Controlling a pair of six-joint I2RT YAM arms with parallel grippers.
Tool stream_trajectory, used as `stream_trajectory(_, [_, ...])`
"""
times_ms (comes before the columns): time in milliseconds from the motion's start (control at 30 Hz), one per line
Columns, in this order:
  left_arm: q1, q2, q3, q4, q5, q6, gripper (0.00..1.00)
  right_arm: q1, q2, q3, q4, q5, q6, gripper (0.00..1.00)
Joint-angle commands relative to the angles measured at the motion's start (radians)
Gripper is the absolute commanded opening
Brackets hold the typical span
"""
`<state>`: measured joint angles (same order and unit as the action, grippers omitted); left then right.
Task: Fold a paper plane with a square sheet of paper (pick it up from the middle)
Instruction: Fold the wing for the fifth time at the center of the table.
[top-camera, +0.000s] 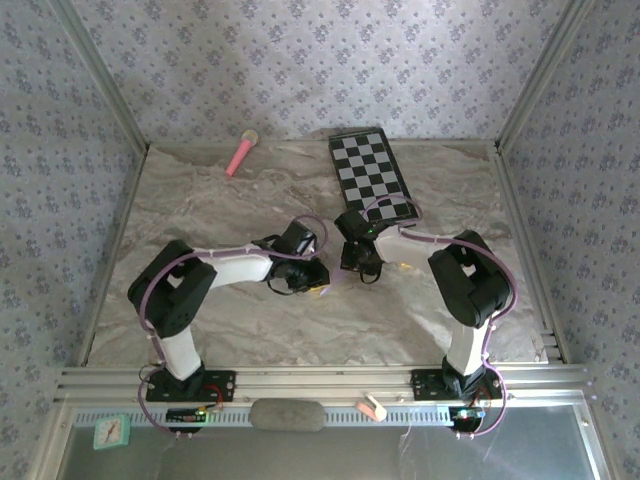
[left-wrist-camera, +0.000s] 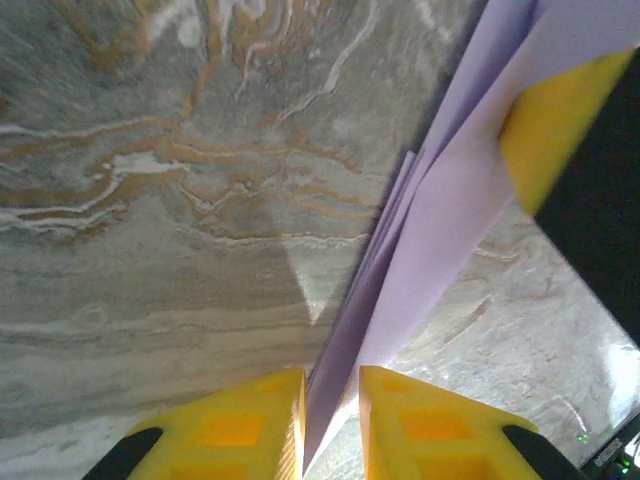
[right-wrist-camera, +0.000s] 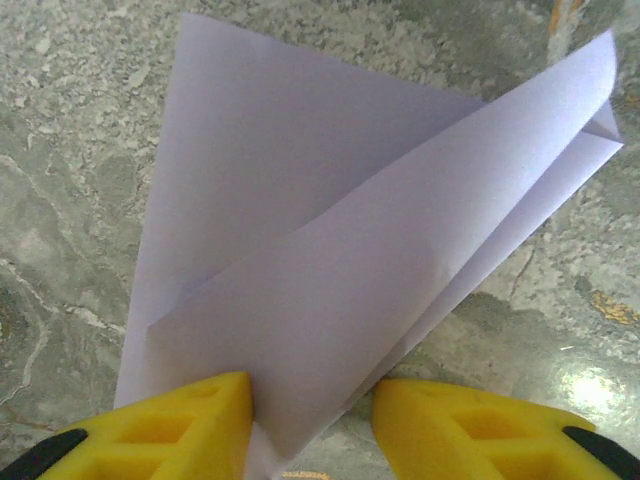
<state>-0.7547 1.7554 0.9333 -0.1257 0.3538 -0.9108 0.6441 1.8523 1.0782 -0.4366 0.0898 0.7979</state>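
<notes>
Two grippers on one folded sheet, mid-table.
The square sheet of paper (right-wrist-camera: 330, 260), pale lilac and folded into layered pointed flaps, is found over the marbled table (top-camera: 200, 200) near its middle. It stands edge-on, not yet pinched, between the narrowly set yellow pads of the left gripper (left-wrist-camera: 330, 385). The right gripper (right-wrist-camera: 312, 395) is set wider around one end of it, with one pad touching; whether it is clamped cannot be told. The checkered board (top-camera: 370, 170) and a pink stick (top-camera: 241, 152) are seen well apart, by the far edge.
</notes>
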Motion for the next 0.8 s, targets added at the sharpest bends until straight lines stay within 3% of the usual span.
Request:
stream_trajectory(0, [0.002, -0.079, -0.036, 0.059, -0.019, -0.042, 0.22, -0.005, 0.18, -0.09, -0.032, 0.002, 0.029, 0.43])
stream_trajectory(433, [-0.003, -0.013, -0.112, 0.327, 0.128, -0.193, 0.14, -0.003, 0.183, -0.089, -0.028, -0.001, 0.039, 0.43])
stream_trajectory(767, [-0.003, 0.053, -0.1, 0.349, 0.132, -0.206, 0.12, -0.003, 0.183, -0.094, -0.029, -0.004, 0.04, 0.43])
